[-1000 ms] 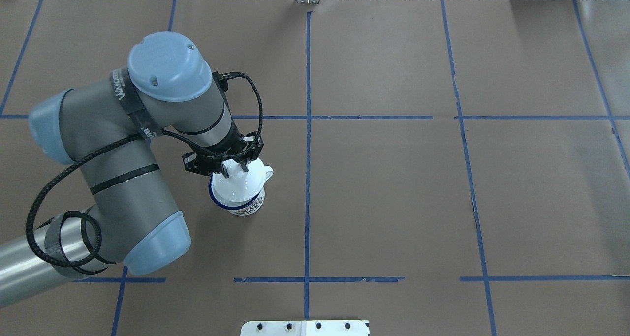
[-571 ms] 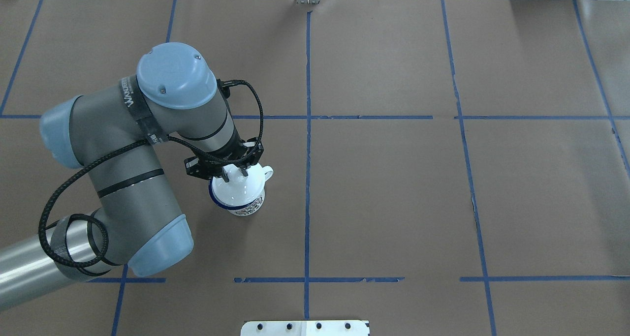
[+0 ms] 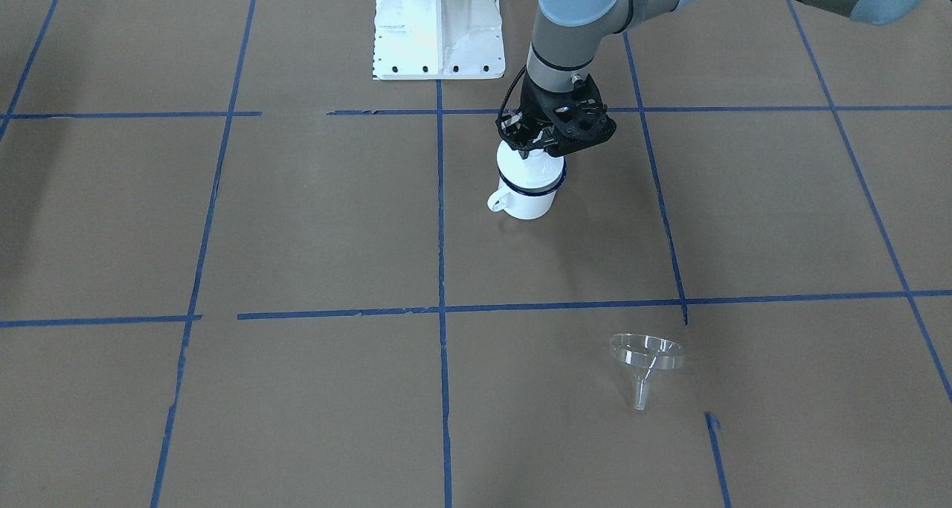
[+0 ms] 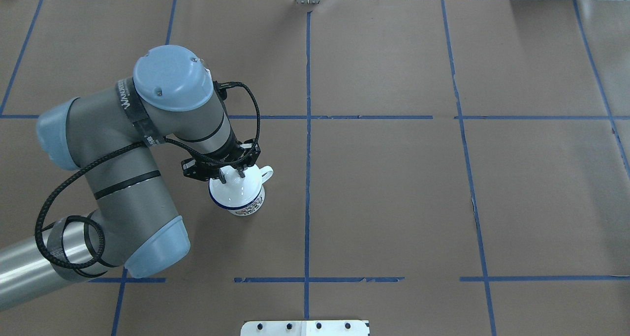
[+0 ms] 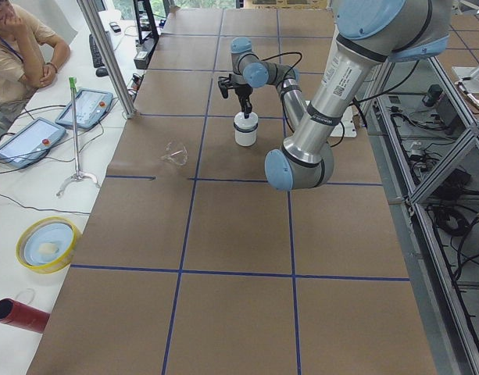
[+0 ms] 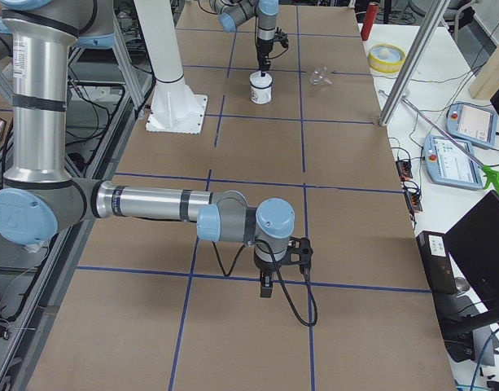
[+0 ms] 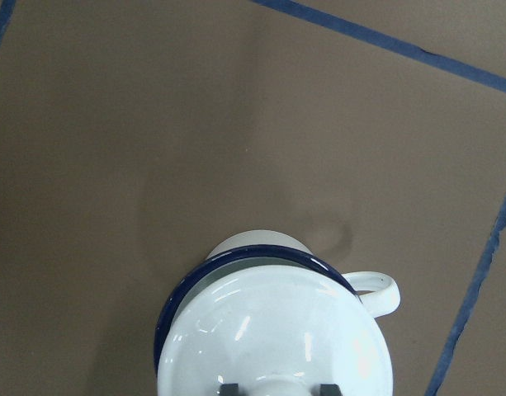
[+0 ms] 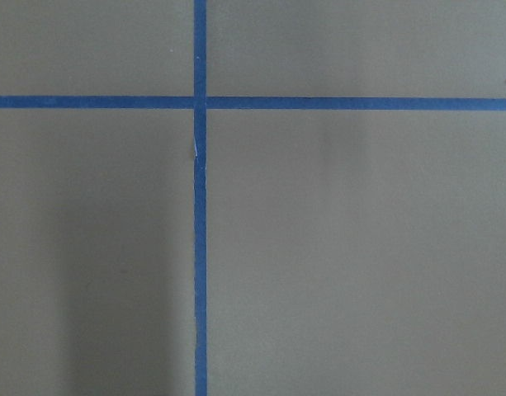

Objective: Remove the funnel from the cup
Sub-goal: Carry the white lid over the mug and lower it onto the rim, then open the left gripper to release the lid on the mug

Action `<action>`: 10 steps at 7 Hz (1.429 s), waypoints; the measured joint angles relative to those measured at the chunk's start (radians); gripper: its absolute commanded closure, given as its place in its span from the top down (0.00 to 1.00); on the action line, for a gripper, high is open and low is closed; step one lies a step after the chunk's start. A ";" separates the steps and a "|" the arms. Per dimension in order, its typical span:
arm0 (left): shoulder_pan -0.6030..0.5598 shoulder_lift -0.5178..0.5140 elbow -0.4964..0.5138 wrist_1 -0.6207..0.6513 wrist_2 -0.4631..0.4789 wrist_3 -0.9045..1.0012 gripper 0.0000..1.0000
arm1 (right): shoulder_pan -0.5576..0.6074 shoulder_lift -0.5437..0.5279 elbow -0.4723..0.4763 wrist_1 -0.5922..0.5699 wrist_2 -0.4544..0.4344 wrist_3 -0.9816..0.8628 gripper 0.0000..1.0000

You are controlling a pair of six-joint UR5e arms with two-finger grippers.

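Note:
The clear funnel [image 3: 645, 355] lies on the brown table, apart from the cup and towards the operators' side; it also shows in the exterior left view [image 5: 175, 152]. In the overhead view the arm hides it. The white cup [image 3: 528, 199] with the blue rim stands upright with a white domed lid [image 4: 234, 191] on it. My left gripper [image 4: 232, 175] holds the lid, one finger on each side of the knob [image 7: 277, 388]. My right gripper [image 6: 266, 289] hangs over bare table far from the cup; I cannot tell its state.
The robot's white base plate [image 3: 437, 28] stands behind the cup. A yellow bowl [image 5: 45, 244] and a red can [image 5: 16, 314] sit past the table's left end. An operator [image 5: 16, 47] sits there with tablets.
My left arm's elbow swung a little and the gripper shifted slightly left holding the lid's knob. The cup has not moved; the lid has come down a little with the gripper.

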State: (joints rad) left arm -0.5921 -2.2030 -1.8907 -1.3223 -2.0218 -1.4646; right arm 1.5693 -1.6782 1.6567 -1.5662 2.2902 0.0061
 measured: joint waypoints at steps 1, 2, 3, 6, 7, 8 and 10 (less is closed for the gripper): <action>0.000 0.001 0.003 -0.002 0.000 0.001 0.00 | 0.000 0.000 0.000 0.000 0.000 0.000 1.00; 0.000 0.004 0.006 -0.008 0.000 0.002 0.00 | 0.000 0.000 0.000 0.000 0.000 0.000 1.00; 0.000 0.008 0.007 -0.014 0.000 0.002 0.00 | 0.000 0.000 0.000 0.000 0.000 0.000 1.00; 0.000 0.015 0.008 -0.021 0.000 0.003 0.00 | 0.000 0.000 0.000 0.000 0.000 0.000 1.00; 0.000 0.016 0.008 -0.023 0.000 0.003 0.06 | 0.000 0.000 0.000 0.000 0.000 0.000 1.00; 0.000 0.017 0.009 -0.025 0.000 0.002 0.25 | 0.000 0.000 0.000 0.000 0.000 0.000 1.00; 0.000 0.017 0.010 -0.026 0.000 0.001 0.49 | 0.000 0.000 0.000 0.000 0.000 0.000 1.00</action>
State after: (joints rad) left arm -0.5921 -2.1860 -1.8809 -1.3482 -2.0218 -1.4632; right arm 1.5693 -1.6782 1.6567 -1.5662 2.2902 0.0061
